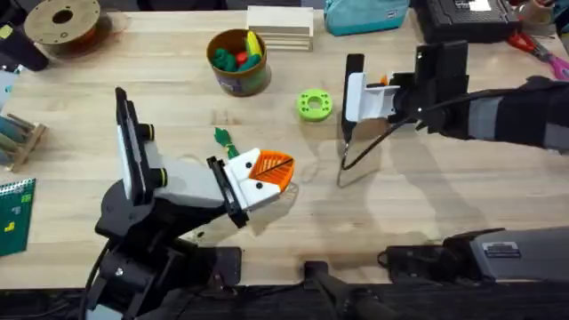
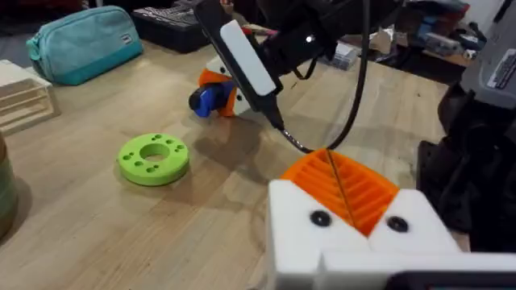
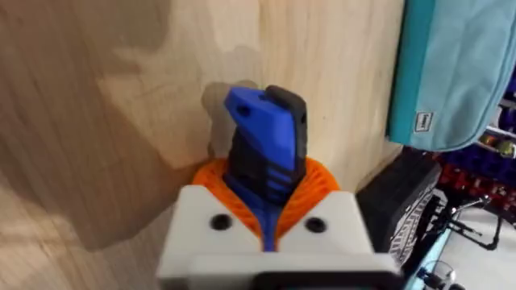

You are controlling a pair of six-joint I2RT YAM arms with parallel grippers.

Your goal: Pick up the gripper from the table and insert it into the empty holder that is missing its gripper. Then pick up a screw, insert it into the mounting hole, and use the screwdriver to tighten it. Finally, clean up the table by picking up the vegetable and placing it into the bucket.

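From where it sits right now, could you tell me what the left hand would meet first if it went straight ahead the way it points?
Probably the black cable trailing from the right hand, which crosses just ahead of the left hand. The green ring lies off to one side, likely out of line. Depth is hard to judge.

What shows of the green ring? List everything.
The green ring is a flat, bright green disc, plastic by its look, with a wide centre hole and small holes around its top face. It lies flat on the wooden table, to the right of the bucket, apart from it, with nothing touching it.
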